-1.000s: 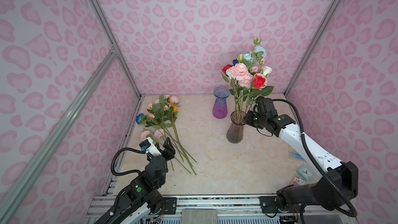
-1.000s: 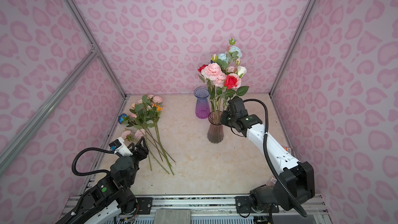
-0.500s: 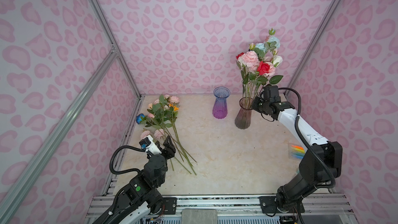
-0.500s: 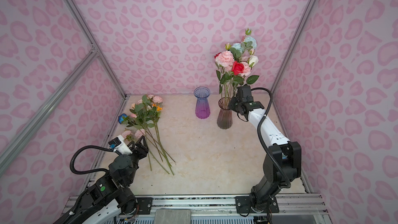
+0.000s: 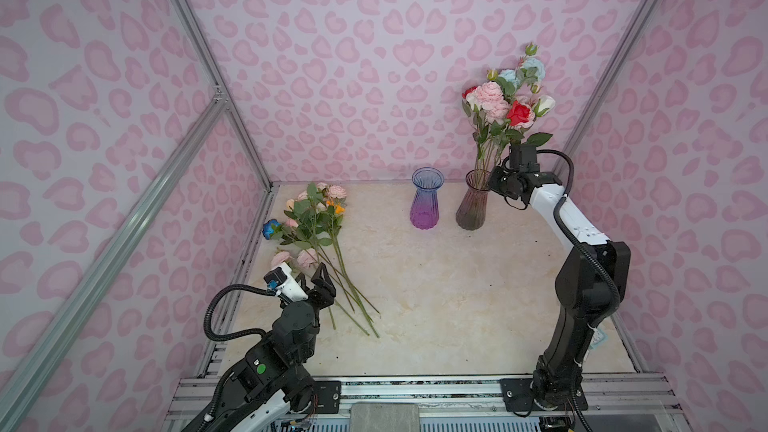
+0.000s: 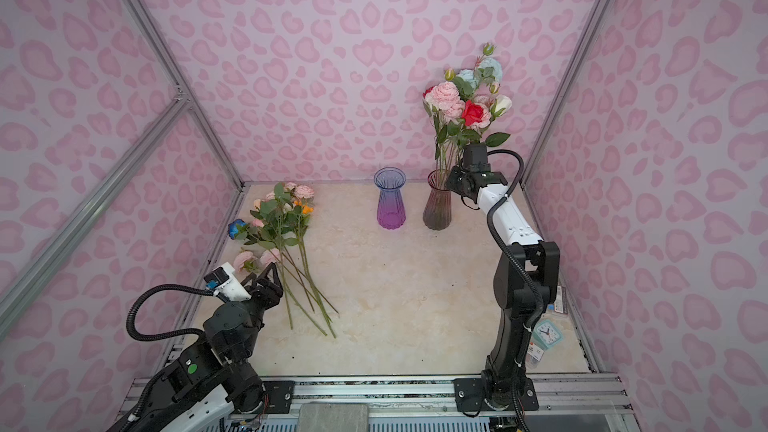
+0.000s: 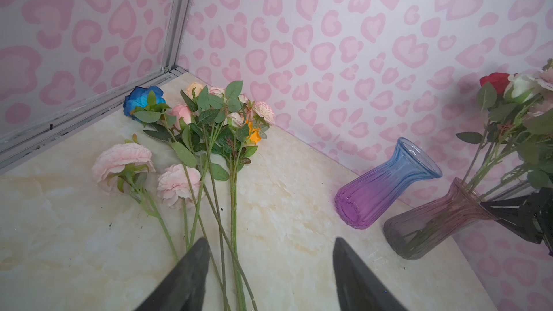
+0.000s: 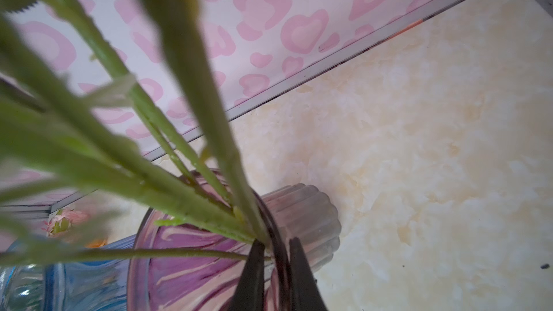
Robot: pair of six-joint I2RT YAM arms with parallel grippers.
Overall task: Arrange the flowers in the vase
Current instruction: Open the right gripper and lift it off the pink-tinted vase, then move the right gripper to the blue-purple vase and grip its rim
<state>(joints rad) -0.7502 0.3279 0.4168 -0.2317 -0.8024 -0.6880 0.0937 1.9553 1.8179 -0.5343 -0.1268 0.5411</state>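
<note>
- Shifted back and rightward, the smoky vase [image 5: 471, 207] with its bouquet [image 5: 500, 103] stood just beside the blue-purple vase [image 5: 426, 207].
- Above loose flowers [image 5: 316, 218] lying on the table [image 5: 436, 284], the left gripper [image 5: 312, 276] hung spread, hiding some stem ends.
- The right gripper [image 8: 276, 242] pinched the smoky vase's rim; stems there looked blurred.

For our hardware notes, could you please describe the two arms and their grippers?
The left arm and right arm are black with white link covers and looping black corrugated cables; the left bears a green dot. The left gripper and right gripper have dark, tapered fingers.
</note>
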